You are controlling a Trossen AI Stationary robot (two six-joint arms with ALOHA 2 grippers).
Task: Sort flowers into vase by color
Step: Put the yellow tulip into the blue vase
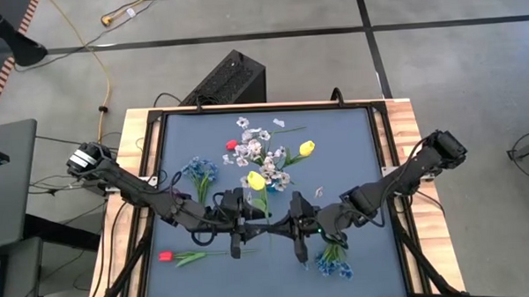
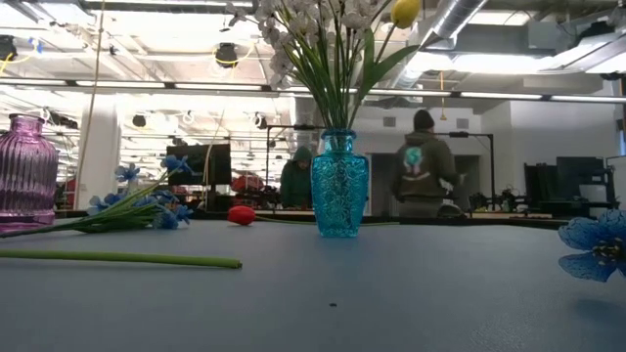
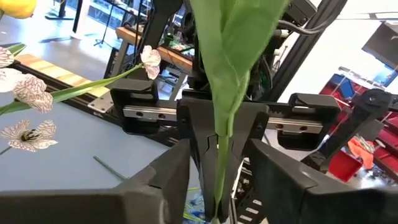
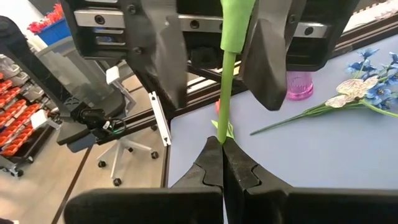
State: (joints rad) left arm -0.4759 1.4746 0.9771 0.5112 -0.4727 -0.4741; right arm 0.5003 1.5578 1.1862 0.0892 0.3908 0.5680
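Overhead, both hands meet mid-surface (image 1: 352, 128) around the yellow tulip (image 1: 256, 179). Left wrist view: left hand (image 3: 217, 180) stands part-open about the stem. Right wrist view: right hand (image 4: 222, 163) pinches the thin, light, bendy stem; grip low.

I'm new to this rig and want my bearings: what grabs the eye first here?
Mid-table, the two claws meet nose to nose on one green stem: the right claw is shut on it, while the left claw straddles it. Behind them a blue vase already holds white sprays and a yellow tulip.
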